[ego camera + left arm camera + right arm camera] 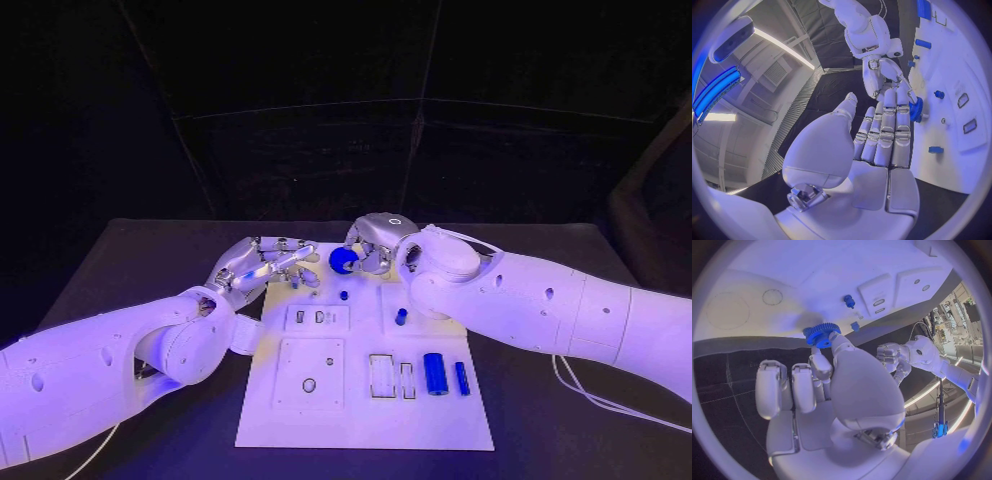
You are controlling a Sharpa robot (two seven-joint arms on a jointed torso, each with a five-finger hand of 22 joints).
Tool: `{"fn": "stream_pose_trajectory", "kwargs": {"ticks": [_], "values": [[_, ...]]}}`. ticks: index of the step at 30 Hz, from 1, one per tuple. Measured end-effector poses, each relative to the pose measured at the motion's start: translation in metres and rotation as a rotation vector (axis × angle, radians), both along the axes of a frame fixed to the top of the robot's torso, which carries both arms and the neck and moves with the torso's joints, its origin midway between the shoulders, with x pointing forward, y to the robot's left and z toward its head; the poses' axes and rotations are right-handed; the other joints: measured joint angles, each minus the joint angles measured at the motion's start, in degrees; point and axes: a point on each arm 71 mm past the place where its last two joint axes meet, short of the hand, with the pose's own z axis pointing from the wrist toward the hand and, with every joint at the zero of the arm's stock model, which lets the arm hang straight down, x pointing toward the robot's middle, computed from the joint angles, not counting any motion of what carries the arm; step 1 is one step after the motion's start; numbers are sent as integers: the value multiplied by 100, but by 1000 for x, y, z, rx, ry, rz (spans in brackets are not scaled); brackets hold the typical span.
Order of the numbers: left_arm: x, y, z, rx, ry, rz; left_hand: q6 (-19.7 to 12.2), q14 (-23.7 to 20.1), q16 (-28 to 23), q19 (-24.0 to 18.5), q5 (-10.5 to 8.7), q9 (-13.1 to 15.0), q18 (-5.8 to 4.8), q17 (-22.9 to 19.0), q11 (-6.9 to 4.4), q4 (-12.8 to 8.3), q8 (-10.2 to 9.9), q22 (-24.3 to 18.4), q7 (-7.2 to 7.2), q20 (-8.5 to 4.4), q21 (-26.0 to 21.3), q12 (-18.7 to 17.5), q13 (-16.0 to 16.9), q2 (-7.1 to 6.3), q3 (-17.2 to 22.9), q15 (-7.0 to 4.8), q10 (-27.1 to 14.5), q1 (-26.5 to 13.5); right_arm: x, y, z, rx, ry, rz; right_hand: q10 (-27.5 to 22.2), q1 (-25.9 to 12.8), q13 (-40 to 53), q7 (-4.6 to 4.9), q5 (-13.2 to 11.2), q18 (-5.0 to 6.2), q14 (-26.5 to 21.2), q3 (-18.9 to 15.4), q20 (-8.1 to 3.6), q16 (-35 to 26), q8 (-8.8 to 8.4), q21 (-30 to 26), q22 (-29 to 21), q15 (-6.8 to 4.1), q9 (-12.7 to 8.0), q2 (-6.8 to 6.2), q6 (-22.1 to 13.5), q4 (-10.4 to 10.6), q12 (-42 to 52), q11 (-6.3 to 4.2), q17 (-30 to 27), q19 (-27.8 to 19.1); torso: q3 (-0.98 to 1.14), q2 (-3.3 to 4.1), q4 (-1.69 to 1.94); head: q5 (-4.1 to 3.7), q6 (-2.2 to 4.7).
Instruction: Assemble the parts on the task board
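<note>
Early in the assembly, by the look of it: on the black table (159,250), one white task board (361,425), with most recesses bare, among them two upright rectangular slots (382,376) and an oval hole (309,385). Two hands at the board's far edge, close together. Right hand (378,240) pinching one blue gear (343,261) at its fingertips, just above the far part of the board and not yet seated, as the right wrist view confirms (821,334). Left hand (264,262) holding nothing, fingers stretched out side by side towards the gear; touching it or only just beside it, cannot tell. Loose on the near right of the board, beside the slots, one thick blue cylinder (434,373) and one slimmer blue bar (462,377), both lying untouched. Further up, one small blue piece (401,316) and one small blue peg (345,295), seemingly standing in the board; shapes too small to tell. Left to do, probably: seating the gear, then the cylinder and the bar.
</note>
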Motion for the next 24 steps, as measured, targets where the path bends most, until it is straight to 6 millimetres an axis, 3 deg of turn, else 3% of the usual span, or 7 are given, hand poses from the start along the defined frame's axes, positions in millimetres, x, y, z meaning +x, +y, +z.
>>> {"fn": "stream_pose_trajectory", "kwargs": {"ticks": [12,20,24], "values": [[0,-1,0,-1,0,-2,0,0,0,0,0,0,0,9,-19,0,0,-4,0,0,0,-20,-5,0,0,0,-19,0,3,13,-5,-21,21,11,-3,-61,-11,14,-81,1,0,27,0,0,-21,0,-1,0,-1,-62,-27,-17,-29,3,-1,0,5,-1,-14,16,-23],[0,-1,0,-1,0,-3,0,0,0,0,0,0,0,9,-19,0,0,-4,0,0,0,-20,-4,0,0,0,-19,0,6,16,-8,-37,34,11,-104,-174,-151,87,-257,1,2,83,0,0,-172,0,-1,3,-23,-174,-208,-4,-207,104,-1,0,4,-3,-16,10,-38],[0,-1,0,-1,0,-3,0,0,0,0,0,0,0,9,-19,0,0,-3,0,0,0,-20,-4,0,0,0,-19,0,6,18,-8,-42,38,12,-230,-289,-246,136,-479,1,-7,51,43,0,-319,0,-1,57,-38,-220,-442,43,-337,147,-1,-2,4,-3,-16,10,-46]]}}
